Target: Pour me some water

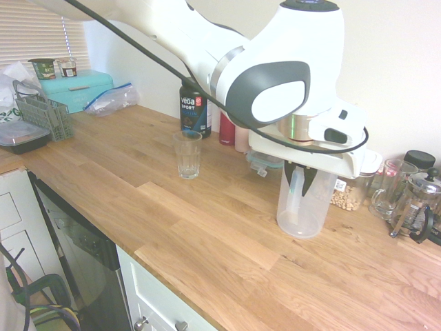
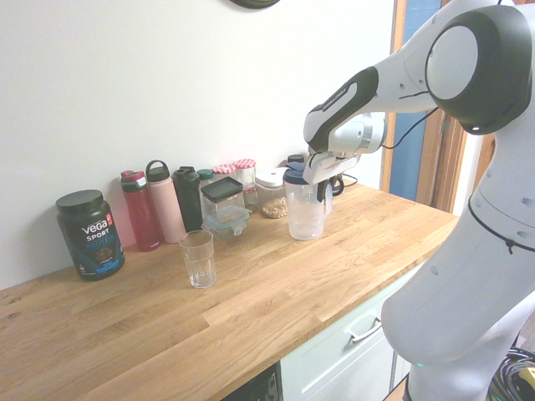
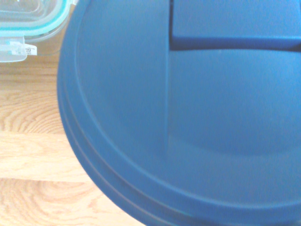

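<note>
None of the pouring is happening yet, going by what is showing: the drinking glass [image 1: 187, 154] is standing empty and upright on the wooden counter [image 1: 172, 221], well apart from the pincer [image 1: 304, 181], out to its left in the first exterior view. The pincer is sitting low over the clear water pitcher [image 1: 300, 203], its dark fingers [image 1: 290, 176] pinched together on the pitcher's handle. They are looking closed onto the pitcher, and its base is appearing to sit on the wood, or barely off it. From the wrist, the pitcher's blue lid [image 3: 188, 117] is filling nearly the whole view, directly beneath.

So the grasp is looking made, and everything else is remaining: lifting, carrying across to the glass, tipping. How much water the pitcher is holding is hard to tell; it is looking close to empty.

Now the surroundings, left to right in the first exterior view. Far off from the pincer, a teal box [image 1: 76, 88] and a grey rack [image 1: 45, 114] are sitting by the window. Behind the glass, a black Vega tub [image 1: 195, 107] is standing against the wall, with a red bottle [image 1: 227, 127] beside it. A lidded container [image 3: 28, 23] is lying just beside the pitcher. Beyond the pincer, a glass mug [image 1: 390, 187] and a French press [image 1: 417, 203] are crowding the corner.

The open counter between pitcher and glass is looking free of obstacles.
</note>
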Motion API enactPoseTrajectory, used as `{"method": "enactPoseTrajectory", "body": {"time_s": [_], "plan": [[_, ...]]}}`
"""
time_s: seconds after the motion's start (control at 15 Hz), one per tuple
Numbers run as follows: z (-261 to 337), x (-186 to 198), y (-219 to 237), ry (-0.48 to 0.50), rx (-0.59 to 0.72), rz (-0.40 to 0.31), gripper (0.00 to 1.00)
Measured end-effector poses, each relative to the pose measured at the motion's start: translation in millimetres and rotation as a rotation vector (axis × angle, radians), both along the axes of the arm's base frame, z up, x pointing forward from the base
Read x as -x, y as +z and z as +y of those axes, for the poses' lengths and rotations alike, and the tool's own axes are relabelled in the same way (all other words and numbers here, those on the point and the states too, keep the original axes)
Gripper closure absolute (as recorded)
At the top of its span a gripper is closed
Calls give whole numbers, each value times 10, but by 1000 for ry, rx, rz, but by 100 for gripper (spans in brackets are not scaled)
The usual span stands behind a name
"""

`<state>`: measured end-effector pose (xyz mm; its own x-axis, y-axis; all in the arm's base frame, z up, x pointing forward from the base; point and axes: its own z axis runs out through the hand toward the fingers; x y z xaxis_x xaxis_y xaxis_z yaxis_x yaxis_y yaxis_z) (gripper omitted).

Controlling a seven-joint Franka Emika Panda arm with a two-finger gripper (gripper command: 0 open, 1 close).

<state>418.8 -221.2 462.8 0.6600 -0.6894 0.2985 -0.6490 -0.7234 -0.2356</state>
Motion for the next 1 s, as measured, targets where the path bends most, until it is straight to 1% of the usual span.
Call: {"method": "enactPoseTrajectory", "body": {"time_s": [0.13, 0.33, 0.47, 0.6, 0.8, 1.0], "plan": [[-29, 171, 216, 26, 5, -6, 100], [91, 548, 747, 127, 52, -14, 100], [358, 704, 1046, 196, 107, -8, 100], [789, 746, 1242, 293, 167, 11, 100], [1468, 737, 1351, 452, 258, 70, 100], [2058, 657, 1339, 598, 347, 170, 100]]}}
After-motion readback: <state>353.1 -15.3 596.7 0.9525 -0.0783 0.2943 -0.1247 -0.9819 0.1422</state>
